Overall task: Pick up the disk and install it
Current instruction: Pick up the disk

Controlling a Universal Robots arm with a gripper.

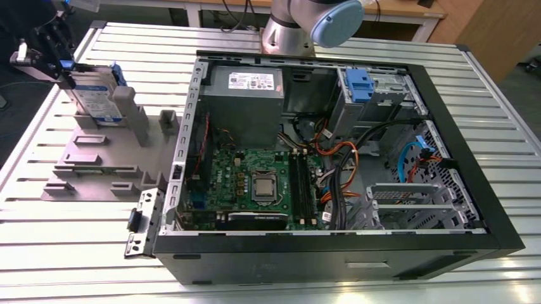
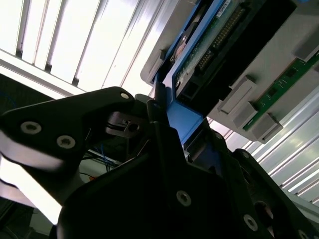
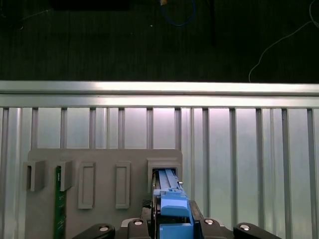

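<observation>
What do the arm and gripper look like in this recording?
The arm is a silver-grey tube with a pale blue round joint cap. The gripper is matte black, built of angular linked plates dotted with silver screw heads.

A slatted aluminium table point(image 1: 76, 253) takes up most of the exterior view, its ribs running from nine o'clock across to three. Light glares white off the bare slats, strongest at seven and eight o'clock. Behind the table, at twelve to one o'clock, stands a wooden-topped bench point(image 1: 397, 9) on a white frame. At two o'clock is a plain wooden cabinet side point(image 1: 495, 35). Dark floor point(image 1: 10, 126) shows past the table edge at nine o'clock. In the first wrist view the bright slats end at a rail, with dark floor beyond it. Two loose cables lie there, one blue cable point(image 3: 174, 20) and a thin white cable point(image 3: 271, 47).
</observation>
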